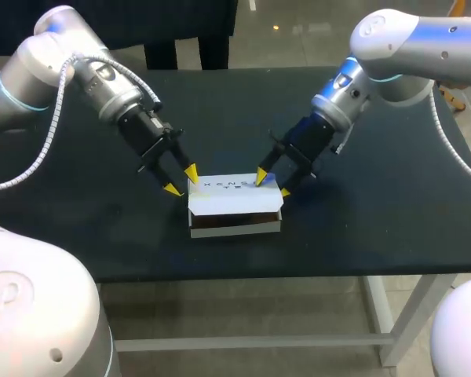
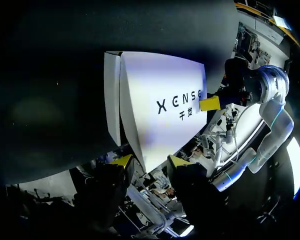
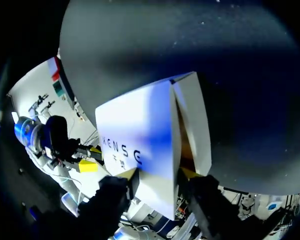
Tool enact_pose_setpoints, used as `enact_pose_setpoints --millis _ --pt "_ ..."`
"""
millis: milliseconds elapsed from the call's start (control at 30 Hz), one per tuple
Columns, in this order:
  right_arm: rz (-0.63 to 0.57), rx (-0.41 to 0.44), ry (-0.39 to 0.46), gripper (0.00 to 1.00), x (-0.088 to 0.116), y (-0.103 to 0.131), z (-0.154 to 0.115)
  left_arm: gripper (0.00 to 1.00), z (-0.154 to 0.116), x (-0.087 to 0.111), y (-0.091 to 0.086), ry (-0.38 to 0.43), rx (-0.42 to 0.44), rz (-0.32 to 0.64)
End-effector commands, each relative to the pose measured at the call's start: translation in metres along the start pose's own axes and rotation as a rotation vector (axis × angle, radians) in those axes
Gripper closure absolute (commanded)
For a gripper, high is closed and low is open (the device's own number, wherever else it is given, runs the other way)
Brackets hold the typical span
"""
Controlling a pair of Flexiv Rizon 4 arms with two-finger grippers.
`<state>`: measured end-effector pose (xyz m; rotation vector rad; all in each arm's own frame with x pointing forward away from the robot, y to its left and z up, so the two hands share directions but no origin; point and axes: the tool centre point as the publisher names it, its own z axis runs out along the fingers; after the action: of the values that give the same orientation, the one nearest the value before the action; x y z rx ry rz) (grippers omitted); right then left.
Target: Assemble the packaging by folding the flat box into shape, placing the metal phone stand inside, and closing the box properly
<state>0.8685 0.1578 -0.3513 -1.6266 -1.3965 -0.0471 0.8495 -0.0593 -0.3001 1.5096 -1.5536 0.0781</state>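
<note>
Box (image 1: 234,201): white smooth cardboard, rectangular, lid ajar; left gripper (image 1: 181,180) spread astride one end; right gripper (image 1: 272,183) at the other, grip undeterminable.

Black matte tabletop (image 1: 392,228) fills most of the head view; fine pale specks on it in the wrist views. White metal frame underneath: leg (image 1: 392,338) at front right, crossbar (image 1: 251,342) along the front. Diffuse overhead light, faint sheen, soft shadows.

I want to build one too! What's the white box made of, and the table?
The white box looks like thin matte cardboard: creased flaps, brownish inside. The table top looks black and matte, faintly speckled; its material is unclear.
</note>
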Motion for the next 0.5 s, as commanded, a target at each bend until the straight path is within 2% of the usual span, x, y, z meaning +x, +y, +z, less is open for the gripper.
enact_pose_setpoints --millis 33,167,267,500 --pt "-0.001 0.003 0.001 0.45 -0.002 0.003 0.001 0.49 -0.004 0.009 0.012 -0.055 0.108 0.032" --pt "0.0 0.003 0.001 0.46 -0.003 0.004 0.001 0.43 -0.005 0.016 0.018 -0.118 0.137 0.093" --pt "0.001 0.004 0.002 0.45 -0.003 0.005 0.001 0.25 -0.006 0.021 0.025 -0.177 0.152 0.175" --pt "0.001 0.005 0.002 0.47 -0.004 0.005 0.001 0.02 -0.009 0.034 0.029 -0.316 0.184 0.325"
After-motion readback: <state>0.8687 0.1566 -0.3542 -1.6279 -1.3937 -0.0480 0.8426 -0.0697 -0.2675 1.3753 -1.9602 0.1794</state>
